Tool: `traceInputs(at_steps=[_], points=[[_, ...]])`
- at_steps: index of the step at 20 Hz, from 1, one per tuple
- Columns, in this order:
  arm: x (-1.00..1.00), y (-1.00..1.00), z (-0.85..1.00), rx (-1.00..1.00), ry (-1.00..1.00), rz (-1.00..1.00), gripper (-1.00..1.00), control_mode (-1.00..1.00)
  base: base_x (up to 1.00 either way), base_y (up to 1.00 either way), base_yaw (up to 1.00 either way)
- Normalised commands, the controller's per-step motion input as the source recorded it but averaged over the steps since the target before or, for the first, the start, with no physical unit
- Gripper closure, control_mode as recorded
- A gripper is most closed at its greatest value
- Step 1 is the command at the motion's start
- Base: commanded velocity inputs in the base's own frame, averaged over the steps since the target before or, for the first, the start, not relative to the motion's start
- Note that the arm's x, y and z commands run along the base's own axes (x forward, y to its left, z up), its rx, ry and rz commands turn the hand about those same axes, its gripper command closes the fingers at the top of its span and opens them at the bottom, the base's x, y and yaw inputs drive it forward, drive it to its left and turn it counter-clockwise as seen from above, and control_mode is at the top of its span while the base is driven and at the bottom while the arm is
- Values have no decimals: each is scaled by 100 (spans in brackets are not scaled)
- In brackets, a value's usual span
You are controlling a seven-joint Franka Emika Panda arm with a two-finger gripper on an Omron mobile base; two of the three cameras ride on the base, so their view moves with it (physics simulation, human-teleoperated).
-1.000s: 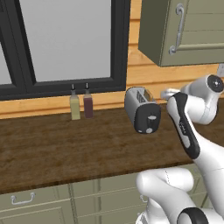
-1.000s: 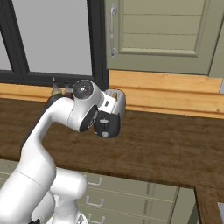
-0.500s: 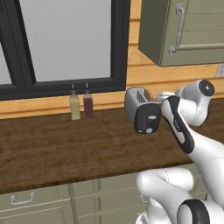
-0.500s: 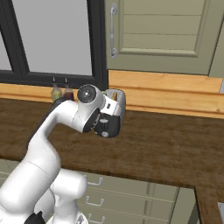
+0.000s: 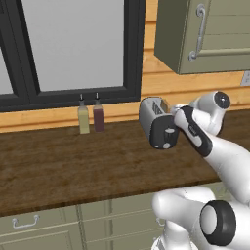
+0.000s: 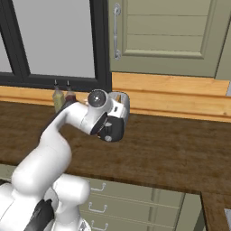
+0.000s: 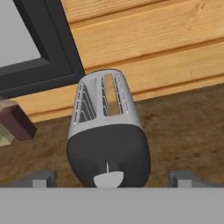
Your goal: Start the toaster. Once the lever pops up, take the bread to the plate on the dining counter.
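Note:
The silver-grey toaster (image 7: 107,131) stands on the dark wood worktop (image 5: 73,166) against the wood-panelled wall, its dark end panel with a pale knob (image 7: 108,178) facing my hand. A light-brown slice of bread (image 7: 113,103) sits down in its right slot. My gripper (image 7: 113,179) is open, level with the end panel, one fingertip (image 7: 41,177) on each side of it and apart from it. In the base views the toaster (image 5: 156,122) (image 6: 115,122) is just in front of my arm (image 5: 195,134). The plate and the dining counter are out of view.
Two slim bottles (image 5: 84,117) (image 5: 98,114) stand left of the toaster under the black-framed window (image 5: 73,44). A pale green wall cabinet (image 5: 205,34) hangs above and to the right. Drawer fronts (image 6: 135,198) run below the worktop's front edge.
My hand has moved closer to the toaster's dark end panel, and the arm's upper joint has swung that way too. The jaws have stayed wide open; the toaster has not moved.

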Motion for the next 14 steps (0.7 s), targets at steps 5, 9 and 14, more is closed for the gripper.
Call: traceInputs(at_steps=[5,9,14], points=[[59,0,-14,0,0,4,-100,-100,0,0,0],[46,0,-23,0,2,2,-100,-100,0,0,0],[49,0,-21,0,0,0,-100,-100,0,0,0]])
